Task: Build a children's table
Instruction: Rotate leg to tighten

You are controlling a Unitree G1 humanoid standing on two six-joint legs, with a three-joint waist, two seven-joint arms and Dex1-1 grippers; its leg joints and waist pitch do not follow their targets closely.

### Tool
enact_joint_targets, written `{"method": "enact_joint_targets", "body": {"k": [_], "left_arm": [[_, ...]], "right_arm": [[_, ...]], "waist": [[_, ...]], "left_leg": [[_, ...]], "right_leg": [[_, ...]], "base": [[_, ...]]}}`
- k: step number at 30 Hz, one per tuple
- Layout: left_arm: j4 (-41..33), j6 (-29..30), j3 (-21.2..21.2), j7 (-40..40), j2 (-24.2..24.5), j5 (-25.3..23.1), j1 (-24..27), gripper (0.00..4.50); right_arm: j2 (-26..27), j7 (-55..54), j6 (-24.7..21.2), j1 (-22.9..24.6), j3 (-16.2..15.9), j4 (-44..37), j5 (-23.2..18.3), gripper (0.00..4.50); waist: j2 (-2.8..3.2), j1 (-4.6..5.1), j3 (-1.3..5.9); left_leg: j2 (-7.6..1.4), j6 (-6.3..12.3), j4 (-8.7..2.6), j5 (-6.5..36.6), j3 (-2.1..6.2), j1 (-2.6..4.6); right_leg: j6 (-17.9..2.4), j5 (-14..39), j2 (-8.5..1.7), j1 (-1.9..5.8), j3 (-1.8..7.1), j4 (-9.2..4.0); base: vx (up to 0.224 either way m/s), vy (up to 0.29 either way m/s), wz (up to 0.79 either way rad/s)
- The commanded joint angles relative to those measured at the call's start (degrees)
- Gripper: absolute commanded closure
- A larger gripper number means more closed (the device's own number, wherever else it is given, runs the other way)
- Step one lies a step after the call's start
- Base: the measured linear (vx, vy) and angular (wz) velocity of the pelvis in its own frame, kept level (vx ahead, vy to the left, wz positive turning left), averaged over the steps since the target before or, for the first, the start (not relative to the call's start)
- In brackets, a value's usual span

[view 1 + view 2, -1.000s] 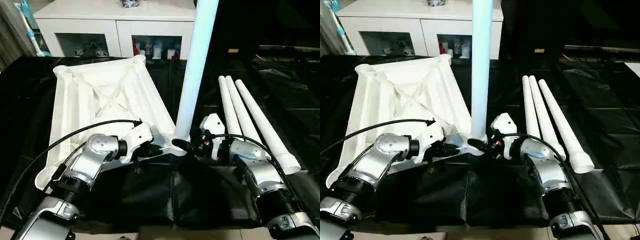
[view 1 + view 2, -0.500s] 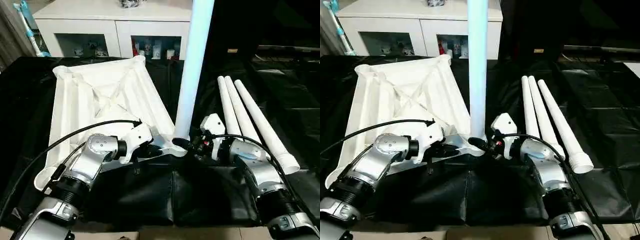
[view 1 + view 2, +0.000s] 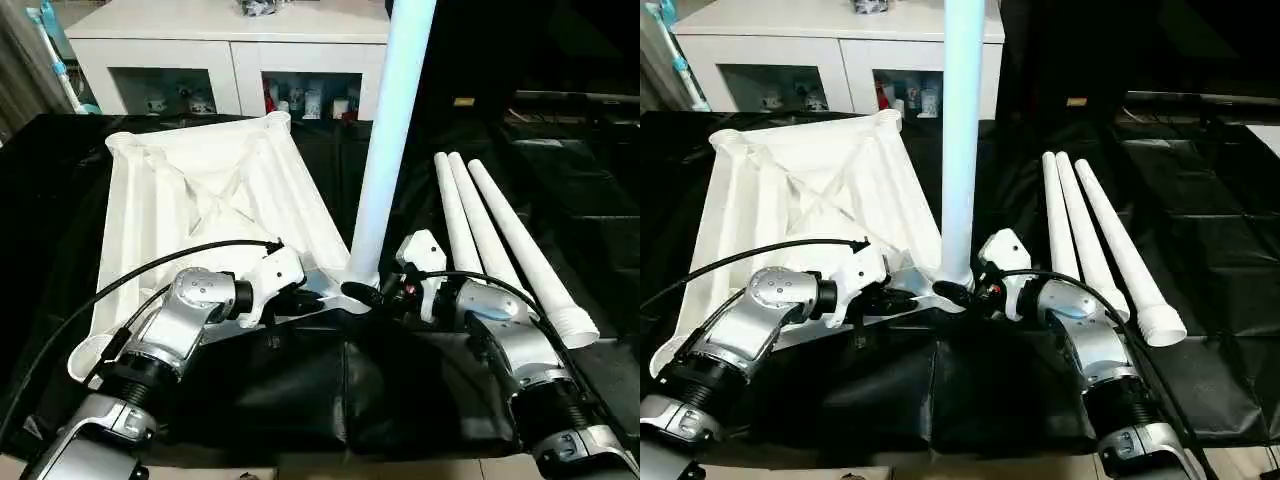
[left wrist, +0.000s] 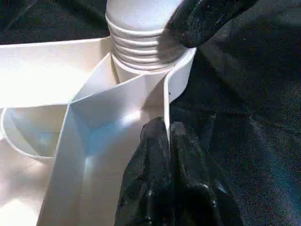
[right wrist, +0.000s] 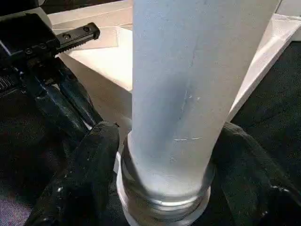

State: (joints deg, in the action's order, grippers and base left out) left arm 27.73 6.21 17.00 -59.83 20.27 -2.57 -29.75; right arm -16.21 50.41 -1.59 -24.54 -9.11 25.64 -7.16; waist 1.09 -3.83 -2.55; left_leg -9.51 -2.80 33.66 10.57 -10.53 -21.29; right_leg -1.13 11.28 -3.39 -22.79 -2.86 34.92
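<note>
Left gripper [image 4: 167,141] pinches the tabletop [image 3: 200,200] rim beside the upright leg [image 3: 385,150]; right gripper [image 5: 164,155] straddles the leg's base, fingers spread.

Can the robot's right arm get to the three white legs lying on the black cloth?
Probably yes. The three loose legs lie uncovered on the black cloth, just beyond the right gripper, with nothing between. But that gripper straddles the upright leg now and must leave it first.

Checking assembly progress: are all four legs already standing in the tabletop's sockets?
No, one leg stands in a corner socket; three spare legs lie on the black cloth.
</note>
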Motion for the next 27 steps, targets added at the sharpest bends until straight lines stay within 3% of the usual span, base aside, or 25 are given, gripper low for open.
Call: {"method": "enact_joint_targets", "body": {"k": [1,3,10,22,27], "left_arm": [[1.27,0.75,2.18,-1.36,0.49,-1.15,0.88,4.5],[1.37,0.74,2.17,-1.38,0.51,-1.17,0.82,4.5],[1.78,0.81,2.28,-1.59,0.6,-1.21,0.42,4.5],[1.68,1.37,2.43,-2.3,0.7,-0.9,0.41,4.5],[2.05,2.79,1.99,-1.54,0.18,-0.61,0.24,4.5]], "right_arm": [[0.04,0.54,-0.42,1.02,-1.02,1.33,0.22,1.37],[-0.12,0.67,-0.29,1.13,-1.21,1.35,0.41,1.37],[0.19,0.69,-0.3,1.23,-1.19,1.96,0.78,2.03],[0.56,0.34,-0.22,1.8,-1.18,1.74,0.5,2.15],[1.71,-3.31,-0.76,1.05,-0.38,2.98,1.33,2.17]], "waist": [[-0.06,-0.22,3.43],[-0.01,-0.2,3.42],[0.13,-0.2,3.4],[0.3,-0.11,3.44],[0.27,0.09,3.23]], "left_leg": [[-3.83,4.42,-3.67,9.73,1.53,0.58],[-3.81,4.5,-3.67,9.64,1.54,0.56],[-3.82,4.25,-3.69,10.43,1.55,0.66],[-3.81,3.91,-3.73,10.82,1.61,0.69],[-3.79,3.4,-3.92,12.21,1.61,0.77]], "right_leg": [[-14.2,4.53,-5.19,3.06,2.82,-3.79],[-14.24,4.22,-5.11,3.04,2.8,-3.77],[-14.28,4.95,-5.11,3.03,2.78,-3.85],[-14.58,4.31,-5.13,3.12,2.79,-3.79],[-14.3,6.93,-5.12,3.01,2.8,-4.06]], "base": [[0.0,0.0,0.0],[0.0,0.0,0.0],[0.0,0.0,0.0],[0.0,0.0,0.0],[0.0,0.0,0.0]]}}
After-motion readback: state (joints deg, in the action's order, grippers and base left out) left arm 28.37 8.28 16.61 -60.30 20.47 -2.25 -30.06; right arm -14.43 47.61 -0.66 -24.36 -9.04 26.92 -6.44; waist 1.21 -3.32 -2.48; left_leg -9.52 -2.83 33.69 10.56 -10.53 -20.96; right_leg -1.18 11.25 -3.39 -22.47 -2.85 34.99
